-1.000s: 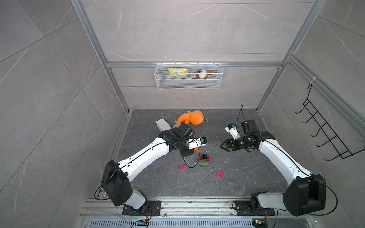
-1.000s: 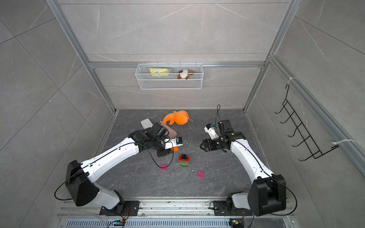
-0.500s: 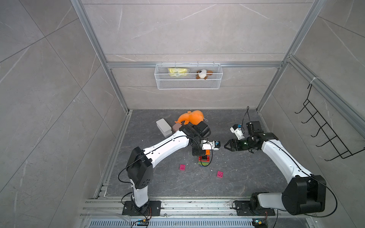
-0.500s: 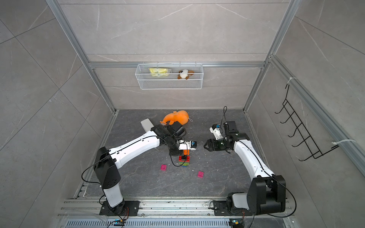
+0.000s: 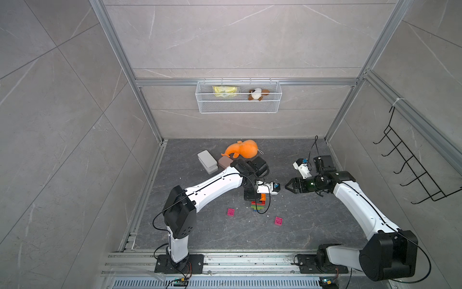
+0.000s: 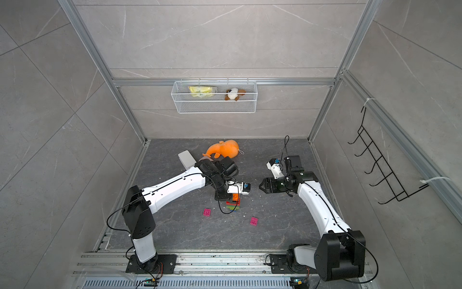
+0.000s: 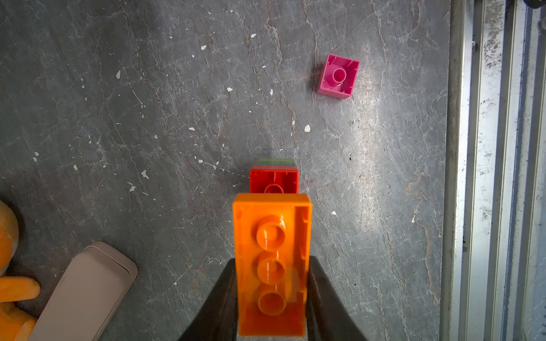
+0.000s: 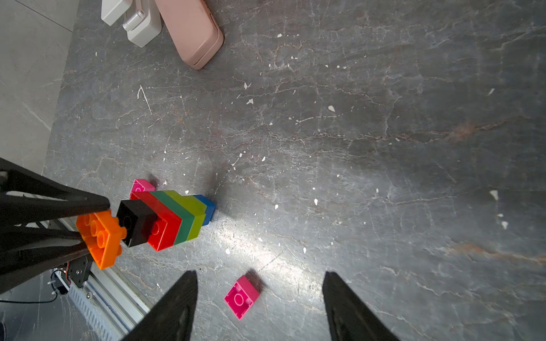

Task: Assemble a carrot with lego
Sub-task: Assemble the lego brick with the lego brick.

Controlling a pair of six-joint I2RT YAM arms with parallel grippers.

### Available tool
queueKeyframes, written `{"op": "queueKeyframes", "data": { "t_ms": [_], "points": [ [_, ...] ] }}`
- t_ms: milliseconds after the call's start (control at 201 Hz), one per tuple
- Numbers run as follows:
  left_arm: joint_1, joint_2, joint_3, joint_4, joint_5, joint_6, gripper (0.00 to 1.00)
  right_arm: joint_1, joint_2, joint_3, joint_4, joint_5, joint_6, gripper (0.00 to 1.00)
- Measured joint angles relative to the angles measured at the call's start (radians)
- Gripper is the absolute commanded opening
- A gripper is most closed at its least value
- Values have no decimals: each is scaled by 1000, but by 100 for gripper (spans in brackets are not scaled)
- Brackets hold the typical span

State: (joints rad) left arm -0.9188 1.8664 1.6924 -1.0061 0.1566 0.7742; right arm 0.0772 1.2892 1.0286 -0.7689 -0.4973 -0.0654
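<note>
Placing orange brick [image 7: 271, 233], pinched in left gripper [image 7: 273, 265], onto carrot [image 8: 171, 218] standing just below its fingertips. Next, likely: aligning studs over black top, pressing down. Right gripper [image 8: 260, 273] spread, empty, over loose pink brick [image 8: 241, 296].

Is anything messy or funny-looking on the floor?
Yes. A pink brick and a second pink brick lie loose on the floor, apart from the brick stack. Both are flipped hollow side up. Small white flecks are scattered across the dark floor too.
</note>
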Motion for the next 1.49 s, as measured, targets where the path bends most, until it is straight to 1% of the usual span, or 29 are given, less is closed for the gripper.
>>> {"op": "queueKeyframes", "data": {
  "t_ms": [214, 841, 1199, 1493],
  "points": [
    [0, 33, 11, -4, -5, 0, 12, 0, 0, 0, 0, 0, 3, 70],
    [-11, 55, 43, -26, -28, -7, 13, 0, 11, 0, 0, 5, 3, 70],
    [-40, 81, 84, -65, -101, -14, 14, 0, 13, 0, 0, 7, 3, 70],
    [-48, 108, 124, -100, -121, -40, 14, 0, 19, 0, 0, 11, 3, 69]
  ]
}}
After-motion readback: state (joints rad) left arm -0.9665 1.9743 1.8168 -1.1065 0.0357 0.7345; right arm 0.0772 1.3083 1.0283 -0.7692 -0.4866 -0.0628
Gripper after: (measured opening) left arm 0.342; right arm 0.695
